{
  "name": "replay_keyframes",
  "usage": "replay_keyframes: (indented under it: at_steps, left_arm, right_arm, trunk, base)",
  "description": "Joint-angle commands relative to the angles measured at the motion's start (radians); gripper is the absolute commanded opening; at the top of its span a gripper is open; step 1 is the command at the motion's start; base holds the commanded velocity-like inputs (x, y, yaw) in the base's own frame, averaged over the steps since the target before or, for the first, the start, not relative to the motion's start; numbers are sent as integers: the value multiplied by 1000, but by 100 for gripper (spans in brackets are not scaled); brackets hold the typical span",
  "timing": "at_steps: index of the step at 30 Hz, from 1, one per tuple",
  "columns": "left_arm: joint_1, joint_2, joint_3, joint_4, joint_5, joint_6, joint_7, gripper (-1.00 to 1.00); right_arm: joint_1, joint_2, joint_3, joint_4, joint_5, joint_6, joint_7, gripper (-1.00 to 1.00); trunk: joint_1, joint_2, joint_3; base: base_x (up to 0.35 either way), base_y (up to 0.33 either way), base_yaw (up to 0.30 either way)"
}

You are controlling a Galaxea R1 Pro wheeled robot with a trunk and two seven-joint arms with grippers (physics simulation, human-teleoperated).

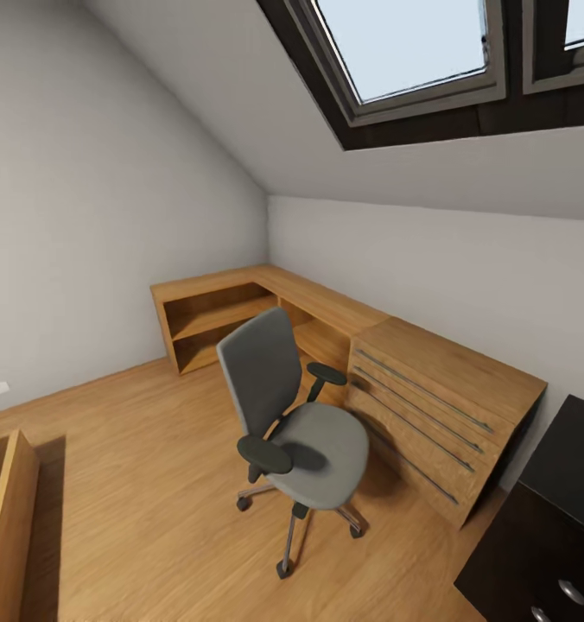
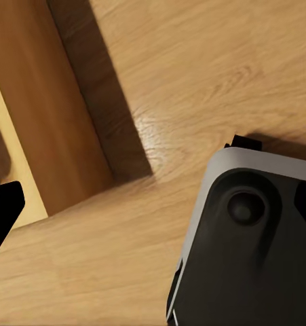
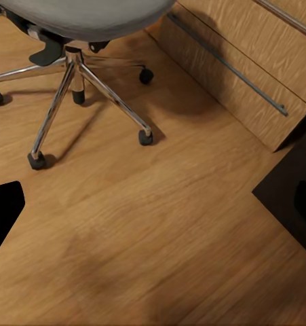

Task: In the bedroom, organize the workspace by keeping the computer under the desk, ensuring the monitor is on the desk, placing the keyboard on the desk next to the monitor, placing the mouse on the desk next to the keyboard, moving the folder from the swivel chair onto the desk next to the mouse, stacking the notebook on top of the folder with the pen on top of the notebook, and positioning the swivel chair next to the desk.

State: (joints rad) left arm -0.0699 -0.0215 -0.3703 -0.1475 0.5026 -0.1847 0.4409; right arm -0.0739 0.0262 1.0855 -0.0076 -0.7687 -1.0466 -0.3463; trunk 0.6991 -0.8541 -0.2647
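Pincer, left [image 2: 3, 214]: over floor | swivel chair [image 1: 296, 415]: beside wooden chest [image 1: 439, 406]

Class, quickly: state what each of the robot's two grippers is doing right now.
Left gripper: open and empty; two black finger tips show wide apart over the wooden floor.
Right gripper: open and empty; same, two black tips wide apart.

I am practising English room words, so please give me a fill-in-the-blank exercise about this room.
1. The grey swivel chair has two black ____.
2. The light wooden chest beside it has long bar ____ on its drawers.
3. The black desk has drawers with round silver ____.
4. The floor is made of ____.

Missing words: armrests; handles; knobs; wood
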Motion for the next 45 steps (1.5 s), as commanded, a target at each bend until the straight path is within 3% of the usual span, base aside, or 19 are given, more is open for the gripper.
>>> replay_keyframes:
  at_steps: [1, 16, 45]
  left_arm:
    - [-1, 0, -9, 0, 10, -4, 4, 100]
    - [-1, 0, -9, 0, 10, -4, 4, 100]
    - [-1, 0, -9, 0, 10, -4, 4, 100]
  right_arm:
    - [-1, 0, 8, 0, 0, -1, -10, 100]
    - [-1, -4, 4, 0, -6, 37, -7, 100]
    - [0, -4, 4, -2, -4, 58, -7, 100]
  trunk:
    - [0, -1, -2]
    - [0, -1, -16]
    - [0, -1, -53]
  base:
    - [0, 0, 1]
    - [0, 0, 30]
    - [0, 0, 146]
